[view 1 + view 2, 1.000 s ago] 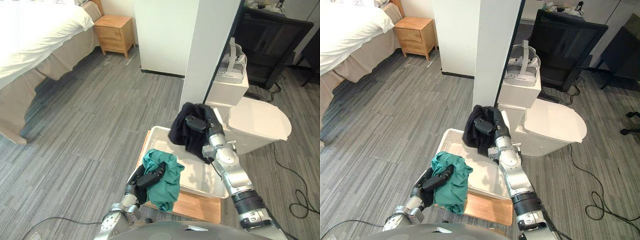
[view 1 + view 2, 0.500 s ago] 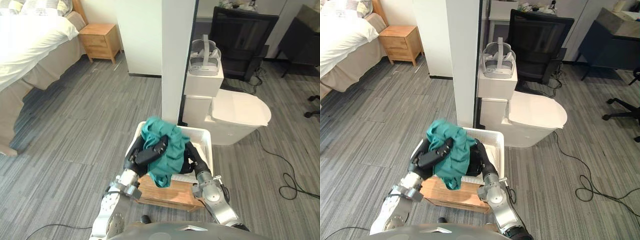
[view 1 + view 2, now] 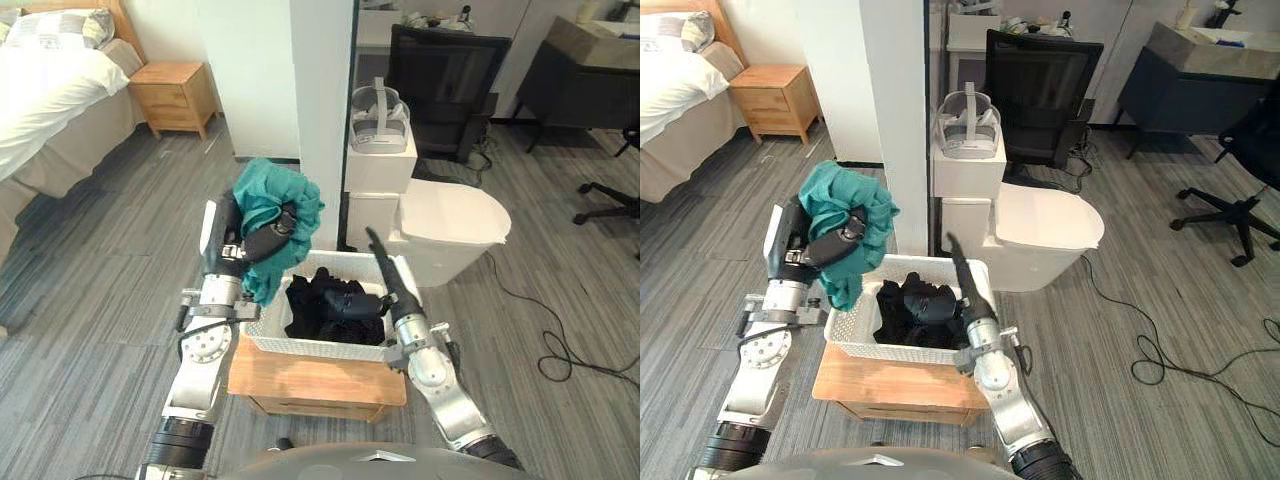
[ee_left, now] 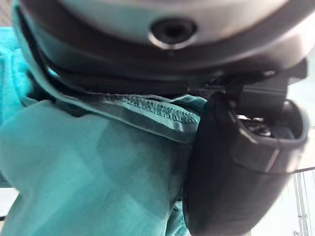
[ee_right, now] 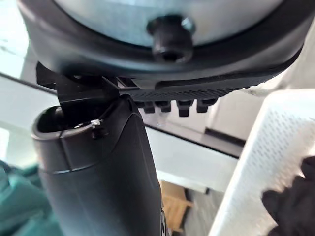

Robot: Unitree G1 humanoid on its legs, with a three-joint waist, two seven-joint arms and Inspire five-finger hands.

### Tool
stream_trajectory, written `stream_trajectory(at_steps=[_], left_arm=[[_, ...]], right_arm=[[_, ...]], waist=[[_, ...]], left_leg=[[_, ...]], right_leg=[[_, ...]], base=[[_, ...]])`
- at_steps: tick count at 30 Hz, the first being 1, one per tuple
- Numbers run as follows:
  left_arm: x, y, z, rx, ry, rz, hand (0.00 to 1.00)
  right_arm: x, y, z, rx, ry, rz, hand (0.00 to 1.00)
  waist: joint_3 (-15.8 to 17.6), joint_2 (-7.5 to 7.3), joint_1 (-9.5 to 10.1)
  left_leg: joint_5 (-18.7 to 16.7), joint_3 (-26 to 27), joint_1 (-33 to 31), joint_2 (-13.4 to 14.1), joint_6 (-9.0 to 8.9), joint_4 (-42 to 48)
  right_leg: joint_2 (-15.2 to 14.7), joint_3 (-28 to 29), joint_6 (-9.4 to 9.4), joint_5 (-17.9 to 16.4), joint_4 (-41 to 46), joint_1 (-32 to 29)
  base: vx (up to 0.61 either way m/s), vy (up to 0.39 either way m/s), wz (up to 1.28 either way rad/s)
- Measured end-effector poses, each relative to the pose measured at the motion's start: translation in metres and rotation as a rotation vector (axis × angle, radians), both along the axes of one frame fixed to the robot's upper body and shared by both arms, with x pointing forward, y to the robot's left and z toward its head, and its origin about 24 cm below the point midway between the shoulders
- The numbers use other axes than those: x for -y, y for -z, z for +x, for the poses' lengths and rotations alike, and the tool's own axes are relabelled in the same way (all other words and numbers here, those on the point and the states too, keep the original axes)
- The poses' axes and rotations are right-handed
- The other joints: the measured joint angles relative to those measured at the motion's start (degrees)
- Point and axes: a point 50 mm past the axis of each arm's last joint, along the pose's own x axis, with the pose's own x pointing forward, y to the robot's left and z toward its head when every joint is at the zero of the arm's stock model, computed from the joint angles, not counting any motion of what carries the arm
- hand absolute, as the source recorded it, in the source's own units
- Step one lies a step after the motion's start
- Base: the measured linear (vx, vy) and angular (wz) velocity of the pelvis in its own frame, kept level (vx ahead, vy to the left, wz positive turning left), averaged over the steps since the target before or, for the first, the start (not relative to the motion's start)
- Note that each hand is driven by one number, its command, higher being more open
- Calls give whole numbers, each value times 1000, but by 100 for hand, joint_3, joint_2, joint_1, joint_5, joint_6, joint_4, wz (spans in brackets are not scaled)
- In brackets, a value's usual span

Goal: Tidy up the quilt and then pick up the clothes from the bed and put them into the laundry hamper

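Note:
My left hand (image 3: 262,243) is shut on a bunched teal garment (image 3: 276,203), held up above the left rim of the white mesh laundry basket (image 3: 318,347). In the left wrist view the teal cloth (image 4: 74,162) is pressed against the hand (image 4: 231,162). A black garment (image 3: 335,305) lies crumpled inside the basket. My right hand (image 3: 386,272) is open with straight fingers, standing over the basket's right rim and holding nothing. The right wrist view shows the basket's mesh wall (image 5: 266,147) past the thumb (image 5: 98,167).
The basket rests on a low wooden stand (image 3: 310,382). Behind it are a white pillar (image 3: 320,100), a white box with a headset (image 3: 378,112) and a white lidded unit (image 3: 452,215). A black chair (image 3: 440,70) stands behind. The bed (image 3: 45,100) and nightstand (image 3: 175,95) are far left.
The view has swung round to face the basket. My right hand let the black garment drop into the basket and opened. My left hand lifted the teal garment higher.

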Motion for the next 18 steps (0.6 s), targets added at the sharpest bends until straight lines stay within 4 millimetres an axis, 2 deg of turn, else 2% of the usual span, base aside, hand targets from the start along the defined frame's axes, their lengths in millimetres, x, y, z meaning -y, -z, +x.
stream_trajectory(at_steps=[3,4,6,7,9,12,14,18], left_arm=[[-20,-3,-3,4,-24,31,0],[-26,0,-6,-9,-30,37,0],[-31,6,-13,-40,-34,31,0],[-33,16,-20,-84,-27,18,0],[-31,26,-25,-134,-7,15,0],[-21,52,-26,-243,32,-6,0],[-13,79,-31,-367,38,-5,0],[-1,110,-47,-519,50,32,0]], right_arm=[[26,-26,6,116,101,15,100],[38,-35,6,155,137,32,100],[46,-44,6,191,164,41,100],[53,-49,4,216,185,57,100],[57,-53,0,234,196,71,100],[63,-58,-9,251,191,112,100],[67,-58,-18,236,177,169,100],[76,-53,-33,202,189,211,100]], waist=[[-6,5,-35],[-21,17,-37],[-37,38,-52],[-51,60,-61],[-91,77,-86],[-136,93,-135],[-225,75,-242],[-286,6,-414]], left_leg=[[4,18,-2,0,9,-2],[-6,47,-2,1,2,-2],[-36,108,22,3,-37,-3],[-58,211,79,7,-40,-4],[-75,280,90,9,-46,-4],[-101,435,84,10,-58,-5],[-145,573,80,10,-63,-5],[-206,780,94,21,-83,-4]], right_leg=[[0,10,-13,25,-36,7],[1,36,-50,2,-42,-3],[5,122,-50,2,-47,-29],[8,180,-47,-1,-59,-31],[11,246,-42,-4,-75,-49],[15,389,-19,-12,-83,-127],[23,518,-15,-3,-84,-200],[45,701,14,87,-141,-229]], base=[[-15,35,-2],[-20,47,-6],[-16,44,-15],[-16,42,-26],[-3,34,-22],[19,27,-26],[42,14,-30],[86,-6,-31]])
